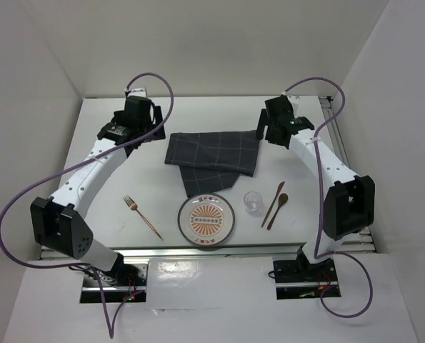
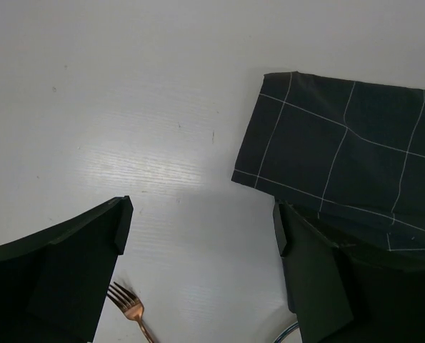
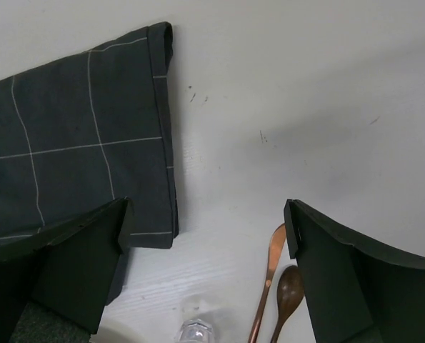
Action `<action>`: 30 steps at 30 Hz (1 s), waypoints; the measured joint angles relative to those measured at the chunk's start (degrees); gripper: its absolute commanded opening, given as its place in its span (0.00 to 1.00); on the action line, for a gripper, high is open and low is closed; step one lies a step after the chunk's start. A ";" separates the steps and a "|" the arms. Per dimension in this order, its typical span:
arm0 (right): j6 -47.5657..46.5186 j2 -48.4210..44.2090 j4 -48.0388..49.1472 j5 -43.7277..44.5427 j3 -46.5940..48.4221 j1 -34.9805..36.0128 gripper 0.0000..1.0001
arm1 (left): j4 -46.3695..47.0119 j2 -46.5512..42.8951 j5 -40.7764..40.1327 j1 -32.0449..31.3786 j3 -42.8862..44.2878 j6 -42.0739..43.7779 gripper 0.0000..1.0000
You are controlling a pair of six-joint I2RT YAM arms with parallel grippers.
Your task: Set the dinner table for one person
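Looking down from the top cam, I've got the dinner table [image 1: 212, 118] filling the white-walled bay, arm bases at its 6 o'clock edge. Dark checked cloth [image 1: 212, 158] lies folded about mid-table, one corner trailing toward 6. Patterned plate [image 1: 207, 221] sits at 6 o'clock from the cloth, close to the near edge. Copper fork [image 1: 142, 216] lies at 9 o'clock from the plate, apart from it, w/ tines toward 11. Clear glass [image 1: 253, 202] stands at 2 o'clock from the plate, just beside it. At 3 o'clock from the plate, past the glass, a copper utensil [image 1: 272, 205] & wooden spoon [image 1: 276, 213] lie side by side. Left gripper [image 2: 201, 218] hangs at 9–10 o'clock of the cloth, jaws spread wide, nothing btwn them but bare tabletop. Right gripper [image 3: 208, 218] hangs at 2–3 o'clock of the cloth, also spread wide, gripping nothing. Neither one touches the cloth edge.
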 measured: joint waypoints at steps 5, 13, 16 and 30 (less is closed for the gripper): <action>0.07 -0.02 0.37 -1.22 -2.27 0.07 0.99 | -0.74 1.42 0.24 0.00 0.00 -0.98 0.96; 0.46 -0.02 0.31 -3.02 -2.84 0.07 0.99 | -2.73 5.95 1.73 0.42 0.00 -3.02 0.91; 0.46 -0.37 0.74 -3.96 -3.54 0.07 0.99 | -3.78 7.80 4.63 1.97 0.02 -4.98 0.91; 0.39 -2.69 1.20 -10.27 -7.76 0.09 0.99 | -2.60 22.71 28.26 9.97 0.68 -10.25 0.86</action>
